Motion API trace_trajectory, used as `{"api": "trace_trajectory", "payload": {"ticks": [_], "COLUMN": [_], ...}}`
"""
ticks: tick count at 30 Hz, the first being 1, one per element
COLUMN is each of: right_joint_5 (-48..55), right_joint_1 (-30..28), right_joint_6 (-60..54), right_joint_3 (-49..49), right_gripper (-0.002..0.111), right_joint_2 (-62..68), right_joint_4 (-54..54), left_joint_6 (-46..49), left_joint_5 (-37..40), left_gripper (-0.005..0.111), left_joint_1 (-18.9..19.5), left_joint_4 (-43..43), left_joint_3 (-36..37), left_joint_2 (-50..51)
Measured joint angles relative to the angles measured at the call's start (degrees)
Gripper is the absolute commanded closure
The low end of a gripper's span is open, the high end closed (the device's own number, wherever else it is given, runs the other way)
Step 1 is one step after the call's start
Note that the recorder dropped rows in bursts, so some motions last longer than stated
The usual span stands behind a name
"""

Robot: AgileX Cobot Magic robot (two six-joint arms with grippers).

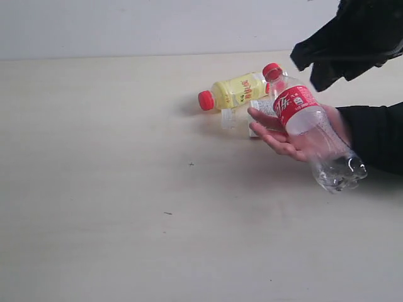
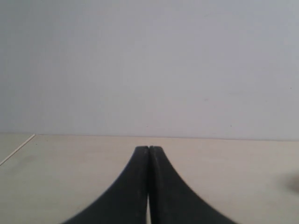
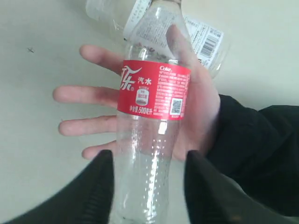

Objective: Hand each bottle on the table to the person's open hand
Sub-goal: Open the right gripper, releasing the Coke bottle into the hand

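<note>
The clear bottle (image 1: pixel 312 132) with a red cap and red label lies across the palm of the person's open hand (image 1: pixel 277 135), cap toward the far side. In the right wrist view this bottle (image 3: pixel 152 98) rests on the hand (image 3: pixel 93 95). My right gripper (image 3: pixel 149 156) is open, its jaws up above the bottle, clear of it. From outside, the right gripper (image 1: pixel 315 66) hangs above the hand. The yellow bottle (image 1: pixel 236 91) lies on the table (image 1: pixel 94 189). A pale bottle (image 1: pixel 230 118) is partly hidden behind the fingers. My left gripper (image 2: pixel 148 148) is shut and empty.
The person's black sleeve (image 1: pixel 374 135) comes in from the right edge. A pale bottle with a barcode label lies beyond the hand in the right wrist view. A white wall (image 1: pixel 157 25) backs the table's far edge.
</note>
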Motion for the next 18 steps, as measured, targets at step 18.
{"api": "trace_trajectory", "payload": {"ticks": [18], "right_joint_5": [-31.0], "right_joint_1": [0.0], "right_joint_6": [-4.0], "right_joint_3": [42.9], "right_gripper": [0.108], "right_joint_2": [-61.7], "right_joint_4": [0.4], "left_joint_6": [0.0], "left_joint_5": [0.0], "left_gripper": [0.107], "left_joint_1": [1.1], "left_joint_4": [0.0], "left_joint_3": [0.0], "left_joint_2": [0.0]}}
